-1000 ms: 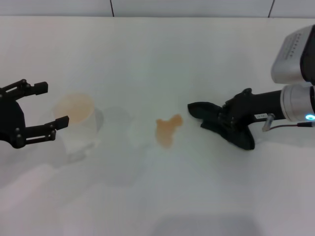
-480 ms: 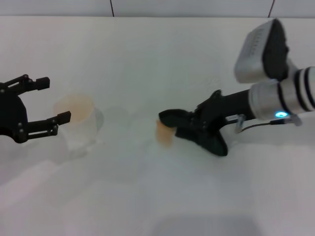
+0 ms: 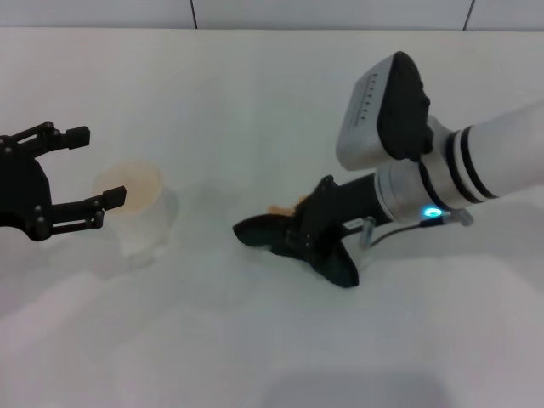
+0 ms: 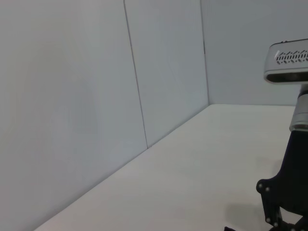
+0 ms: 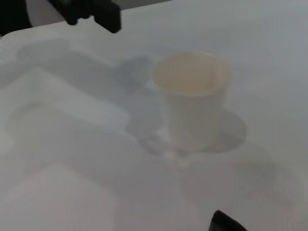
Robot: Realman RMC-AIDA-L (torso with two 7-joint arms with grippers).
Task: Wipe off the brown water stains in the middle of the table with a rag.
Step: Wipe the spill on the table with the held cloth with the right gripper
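My right gripper [image 3: 308,231] is shut on the black rag [image 3: 259,232] and presses it onto the white table [image 3: 255,102] near the middle. The rag lies over the brown water stains [image 3: 279,208]; only a small orange edge shows behind it. The rag's pointed corner reaches left of the stain, and a black tip of it shows in the right wrist view [image 5: 226,224]. My left gripper [image 3: 95,166] is open and empty at the left, its fingers above and to the left of the white cup without touching.
A white cup [image 3: 136,208] with a brownish inside stands upright at the left, between the left gripper and the rag; it also shows in the right wrist view [image 5: 192,103]. A grey panelled wall [image 4: 96,96] runs behind the table.
My right arm has swept the rag leftward from right of the stain onto and across it, so most of the stain is now covered. The left gripper has barely moved.
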